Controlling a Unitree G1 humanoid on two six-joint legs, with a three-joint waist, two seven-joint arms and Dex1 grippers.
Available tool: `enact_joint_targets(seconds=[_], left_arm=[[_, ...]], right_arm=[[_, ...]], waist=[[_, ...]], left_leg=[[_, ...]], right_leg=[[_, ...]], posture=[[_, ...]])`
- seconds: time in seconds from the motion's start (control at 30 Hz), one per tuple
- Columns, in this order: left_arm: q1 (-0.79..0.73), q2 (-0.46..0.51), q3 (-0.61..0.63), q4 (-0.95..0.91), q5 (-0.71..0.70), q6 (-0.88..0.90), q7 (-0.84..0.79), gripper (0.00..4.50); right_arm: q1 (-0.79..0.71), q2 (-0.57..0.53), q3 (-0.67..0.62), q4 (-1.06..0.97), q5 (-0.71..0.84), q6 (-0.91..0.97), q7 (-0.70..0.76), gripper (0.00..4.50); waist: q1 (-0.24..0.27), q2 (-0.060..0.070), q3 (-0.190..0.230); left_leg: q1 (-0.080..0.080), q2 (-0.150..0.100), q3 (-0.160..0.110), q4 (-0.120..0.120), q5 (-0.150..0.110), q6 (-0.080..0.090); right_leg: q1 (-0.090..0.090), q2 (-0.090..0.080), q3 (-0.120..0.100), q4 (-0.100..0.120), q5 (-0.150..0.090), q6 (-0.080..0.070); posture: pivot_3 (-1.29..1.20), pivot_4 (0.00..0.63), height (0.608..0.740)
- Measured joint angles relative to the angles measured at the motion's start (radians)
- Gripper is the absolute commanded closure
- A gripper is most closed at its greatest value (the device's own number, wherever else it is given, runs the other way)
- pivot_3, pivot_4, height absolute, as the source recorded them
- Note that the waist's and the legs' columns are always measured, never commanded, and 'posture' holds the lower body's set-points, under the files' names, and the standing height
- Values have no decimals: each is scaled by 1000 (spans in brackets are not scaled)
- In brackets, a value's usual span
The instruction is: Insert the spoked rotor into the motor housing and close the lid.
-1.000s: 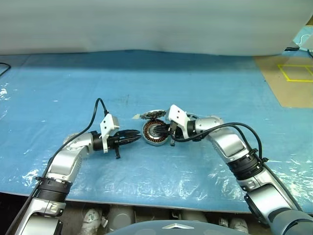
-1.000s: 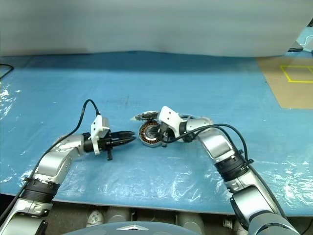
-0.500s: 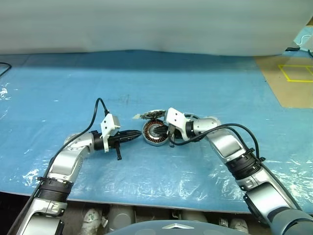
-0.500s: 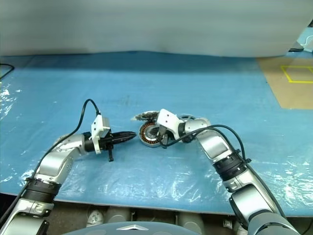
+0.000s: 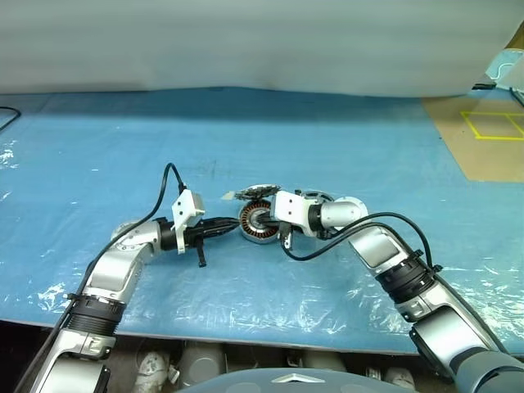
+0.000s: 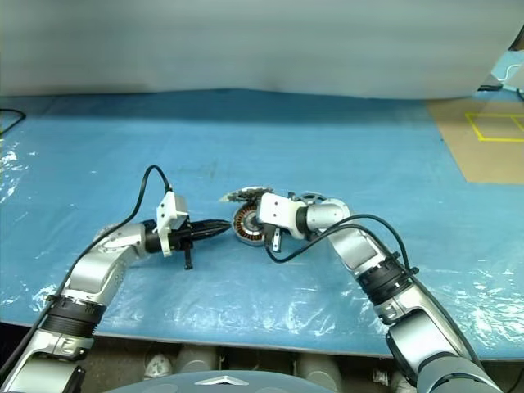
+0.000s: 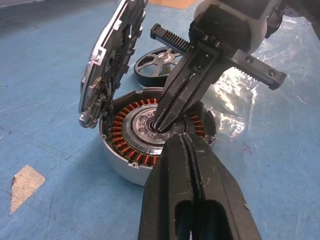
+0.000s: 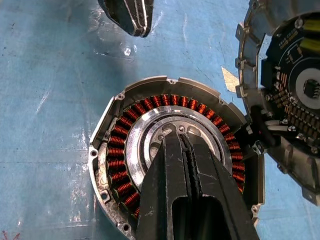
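Motor housing (image 5: 256,222) sits mid-frame on the blue worktop (image 5: 344,147), its lid (image 7: 112,55) hinged up and open, circuit side partly cut off in the right wrist view. Right claw (image 7: 162,122) pressed shut, empty, tips down in the housing's hub, hiding its centre. Left claw (image 5: 230,226) shut, empty, just left of the housing rim. Spoked rotor (image 7: 159,63) lies on the worktop to the right of the housing, partly hidden by the right claw.

Both arms are silver metal with black joint rings; a loose black cable loops behind each tool's (image 5: 219,228) white wrist block, and the fingers (image 7: 192,85) are black with toothed edges.
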Motion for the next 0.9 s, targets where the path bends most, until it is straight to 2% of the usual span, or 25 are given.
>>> enact_joint_targets(seconds=[0.2,0.43,0.73,0.9], left_arm=[[0,0,-1,0,0,2,0,4448],[-6,-1,-1,0,-1,11,-1,4448],[0,-2,5,-2,-21,13,-12,4448],[1,-20,4,-6,-21,12,-6,4448]], right_arm=[[9,46,-120,-72,208,253,41,4500],[-5,15,-134,-102,225,292,41,4500],[67,-222,-183,-189,203,253,70,4500],[19,-284,-206,-121,176,194,79,4500]], waist=[[1,0,0],[1,0,0],[2,0,0],[-1,0,0]], left_leg=[[-10,0,0,0,1,-1],[-10,0,0,-2,1,-1],[-9,0,0,-1,1,-1],[-8,0,0,-1,1,-1]], right_leg=[[-9,1,-1,0,0,0],[-9,1,-2,-1,0,-1],[-8,1,-1,-1,0,-1],[-8,1,0,-1,0,-1]], posture=[[0,150,740],[0,150,740],[0,150,740],[0,150,740]])
